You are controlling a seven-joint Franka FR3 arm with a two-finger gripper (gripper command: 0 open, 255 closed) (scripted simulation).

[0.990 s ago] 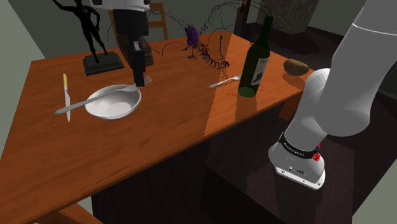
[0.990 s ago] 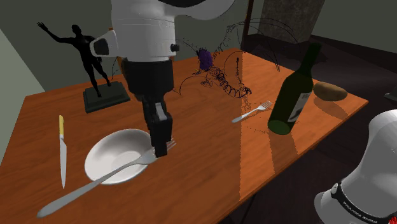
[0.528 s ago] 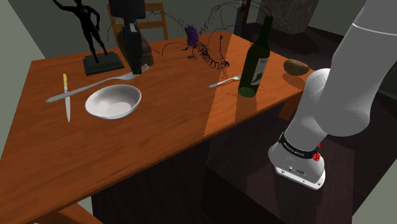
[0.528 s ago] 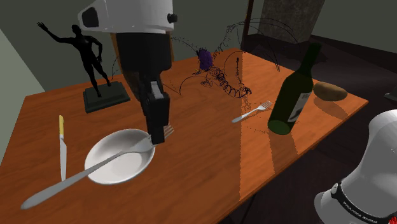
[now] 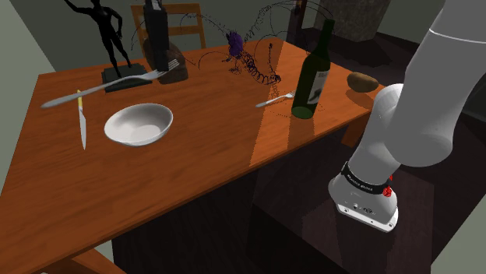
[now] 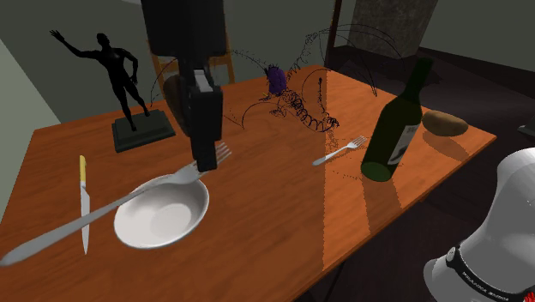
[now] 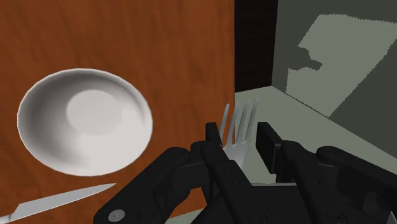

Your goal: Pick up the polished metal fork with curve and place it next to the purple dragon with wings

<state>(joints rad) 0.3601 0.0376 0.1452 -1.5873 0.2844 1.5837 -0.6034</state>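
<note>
- While I watch from the shoulder view, my all-black two-finger tool [image 5: 161,70] hangs over the far side of the brown wooden bench [image 5: 195,171]. It is closed on the long polished silver metal fork [image 5: 101,87], just behind the tines.
- I see the long fork lifted off the bench, its handle reaching out toward this view's left. It passes in front of the base of the black human-figure statue [image 5: 117,39].
- Nearer the camera, the round white bowl [image 5: 139,124] and the yellow-handled knife [image 5: 80,117] lie on the bench.
- The purple winged dragon of dark wiry lines [image 5: 243,54] stands to the right, well apart from the long fork.
- Further right stands a dark green bottle [image 5: 313,78], with a small silver fork [image 5: 274,100] lying just beside its foot.
- From the second exterior view, I see the tool [image 6: 204,161] pointing straight down. The long fork [image 6: 103,211] slants from it across the bowl's rim toward that view's lower left.
- Through the wrist view, the tines stick up between the two fingers [image 7: 213,137], which press the neck from both sides. The bowl sits on the bench beyond them.
</note>
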